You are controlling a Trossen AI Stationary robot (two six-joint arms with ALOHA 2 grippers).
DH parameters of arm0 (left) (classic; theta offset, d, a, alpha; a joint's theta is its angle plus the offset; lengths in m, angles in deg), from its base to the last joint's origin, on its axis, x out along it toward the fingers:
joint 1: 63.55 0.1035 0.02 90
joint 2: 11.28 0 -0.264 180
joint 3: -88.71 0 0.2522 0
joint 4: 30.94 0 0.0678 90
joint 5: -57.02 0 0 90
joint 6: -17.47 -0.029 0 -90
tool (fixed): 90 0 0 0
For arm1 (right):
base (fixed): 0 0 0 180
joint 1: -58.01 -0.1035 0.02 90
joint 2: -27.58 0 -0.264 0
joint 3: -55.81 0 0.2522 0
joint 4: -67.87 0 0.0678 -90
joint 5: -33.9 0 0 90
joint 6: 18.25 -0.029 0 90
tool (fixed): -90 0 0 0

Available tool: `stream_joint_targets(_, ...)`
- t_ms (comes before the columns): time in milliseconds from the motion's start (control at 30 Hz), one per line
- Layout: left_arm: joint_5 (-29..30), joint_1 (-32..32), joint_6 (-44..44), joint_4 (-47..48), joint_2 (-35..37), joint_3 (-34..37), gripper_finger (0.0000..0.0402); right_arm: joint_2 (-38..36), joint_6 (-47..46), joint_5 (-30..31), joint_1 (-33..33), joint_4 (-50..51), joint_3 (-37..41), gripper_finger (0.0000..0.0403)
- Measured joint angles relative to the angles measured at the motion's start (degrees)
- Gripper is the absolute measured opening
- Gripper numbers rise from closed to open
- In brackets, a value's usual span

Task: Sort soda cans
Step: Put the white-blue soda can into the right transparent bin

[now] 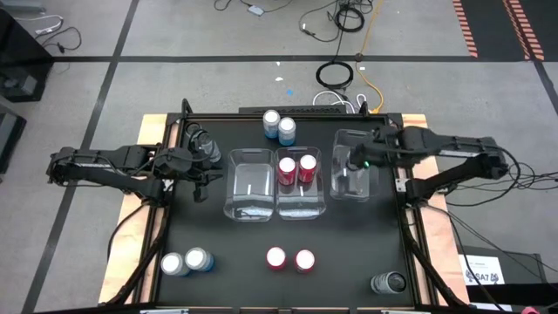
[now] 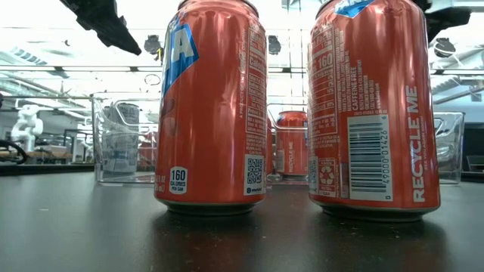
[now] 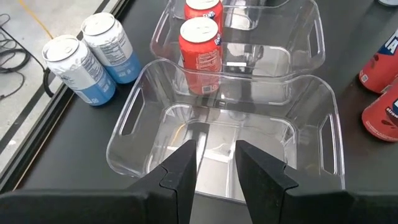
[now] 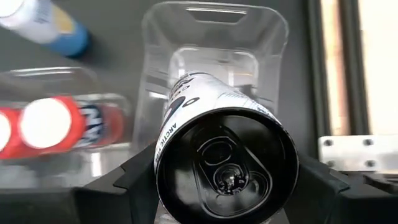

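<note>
My right gripper (image 1: 356, 161) hangs over the right clear bin (image 1: 351, 185), shut on a white soda can (image 4: 214, 118) with a black top. My left gripper (image 1: 199, 173) is open and empty at the left side of the empty left bin (image 1: 248, 205); its fingers (image 3: 217, 146) point across that bin (image 3: 155, 81). The middle bin (image 1: 296, 202) holds two red cans (image 1: 296, 168) standing upright. Two light blue cans (image 1: 279, 125) stand behind the bins, and two more (image 1: 185, 262) stand near left. Two red cans (image 1: 290, 259) stand near the front, large in the low view (image 2: 212, 106). My right gripper pinches the white can between its two fingers, one finger (image 4: 134, 177) on each side of the can's wall near its top end (image 4: 186, 149). The can is lifted clear above the right bin (image 4: 214, 37), its top toward the wrist and its body pointing away toward the bin.
One more black-topped can (image 1: 390, 283) stands at the near right corner. The three bins sit side by side in the table's middle. Raised rails run along the table's left and right edges (image 1: 408, 218). Open black tabletop lies between the bins and the near cans.
</note>
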Motion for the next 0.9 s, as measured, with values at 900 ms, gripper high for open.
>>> stream_joint_targets(900, 0.0, 0.0, 0.3, 0.1, 0.0, 0.0, 0.0123, 19.5, 30.4, -11.4, 22.4, -18.4, 0.0, 0.0247)
